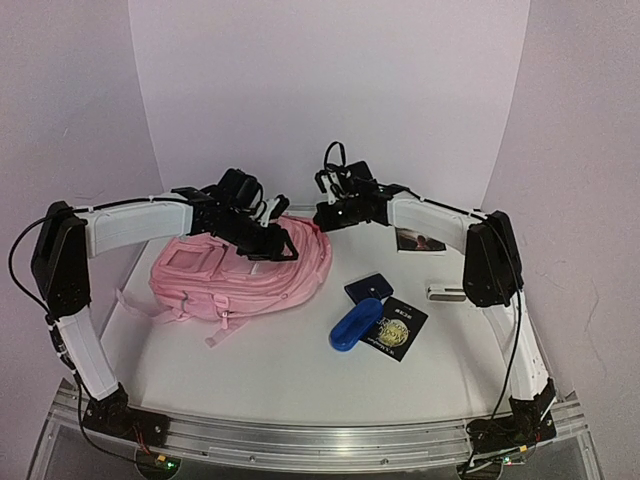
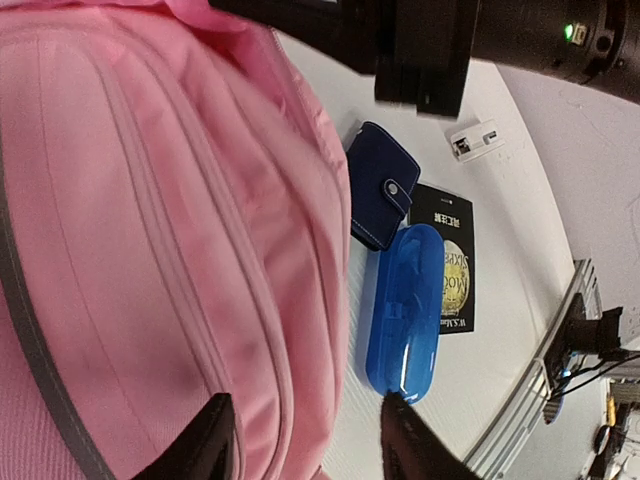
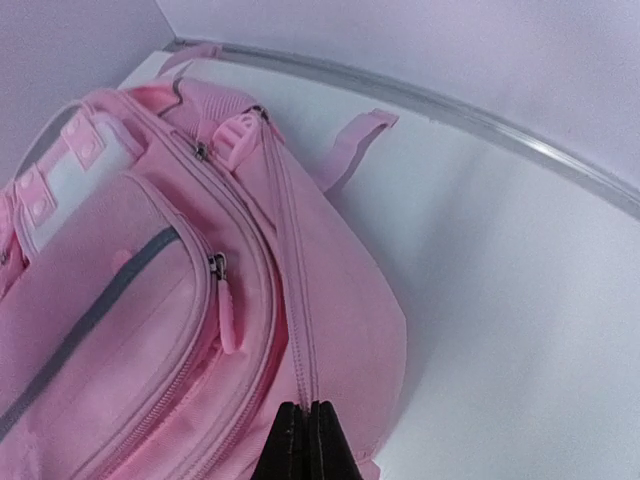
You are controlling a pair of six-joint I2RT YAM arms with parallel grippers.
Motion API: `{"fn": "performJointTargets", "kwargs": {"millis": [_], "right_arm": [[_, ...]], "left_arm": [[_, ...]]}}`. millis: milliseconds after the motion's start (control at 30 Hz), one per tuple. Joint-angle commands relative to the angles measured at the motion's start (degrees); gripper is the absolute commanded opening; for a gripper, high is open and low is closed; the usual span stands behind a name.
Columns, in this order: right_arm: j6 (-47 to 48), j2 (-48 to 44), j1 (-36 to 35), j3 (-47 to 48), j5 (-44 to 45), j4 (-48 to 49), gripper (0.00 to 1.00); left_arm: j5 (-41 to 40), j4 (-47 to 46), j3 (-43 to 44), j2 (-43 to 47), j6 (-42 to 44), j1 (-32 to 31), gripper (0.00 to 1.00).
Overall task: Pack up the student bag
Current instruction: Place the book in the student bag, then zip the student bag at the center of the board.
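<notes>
The student bag (image 1: 240,272) is a large pink backpack lying flat at the left middle of the table. In the top view my left gripper (image 1: 277,243) hangs over its upper right part. In the left wrist view the left gripper (image 2: 305,442) is open, one finger over the bag's (image 2: 150,250) fabric and the other beyond its edge, by the blue case. My right gripper (image 1: 322,214) is at the bag's far right corner. My right gripper (image 3: 305,440) is shut, tips right at the main zip line (image 3: 295,300) of the bag (image 3: 150,330); whether anything is pinched is hidden.
To the right of the bag lie a navy wallet (image 1: 368,288), a blue hard case (image 1: 355,325), a black booklet (image 1: 396,327), a small white device (image 1: 445,292) and a photo card (image 1: 420,240). White walls close the back and sides.
</notes>
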State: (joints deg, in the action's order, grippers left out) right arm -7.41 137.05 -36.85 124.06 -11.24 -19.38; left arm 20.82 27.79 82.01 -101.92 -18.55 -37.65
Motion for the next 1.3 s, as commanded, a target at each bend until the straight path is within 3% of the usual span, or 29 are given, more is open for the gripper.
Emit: {"fn": "performJointTargets", "kwargs": {"millis": [0, 133, 267, 433, 633, 1033, 1267], "right_arm": [[1.5, -0.8, 4.2, 6.0, 1.5, 5.9, 0.36], [3.6, -6.6, 5.1, 0.9, -2.0, 4.6, 0.63], [3.0, -15.7, 4.8, -9.8, -10.4, 2.5, 0.73], [3.4, -26.3, -1.2, -28.0, -16.2, 1.8, 0.70], [4.0, -31.0, -13.1, -39.2, -14.2, 5.6, 0.65], [9.8, -13.7, -29.9, -32.5, 11.0, 20.9, 0.49], [11.6, -3.5, -31.9, -24.0, 20.9, 20.9, 0.47]], "left_arm": [[-3.0, 1.5, -4.4, 7.6, -1.9, 1.0, 0.66], [-9.7, 3.8, -11.8, 16.4, -4.6, 2.5, 0.78], [-17.1, 9.3, -14.3, 21.3, -5.8, 2.9, 0.83], [-24.7, 14.6, -14.9, 21.8, -5.4, 3.6, 0.84], [-22.7, 12.7, -16.6, 21.3, -7.2, 6.4, 0.83], [-15.9, 8.9, -19.5, 26.1, -12.8, 12.5, 0.84], [-15.4, 9.0, -20.9, 29.1, -13.7, 13.2, 0.84]]}}
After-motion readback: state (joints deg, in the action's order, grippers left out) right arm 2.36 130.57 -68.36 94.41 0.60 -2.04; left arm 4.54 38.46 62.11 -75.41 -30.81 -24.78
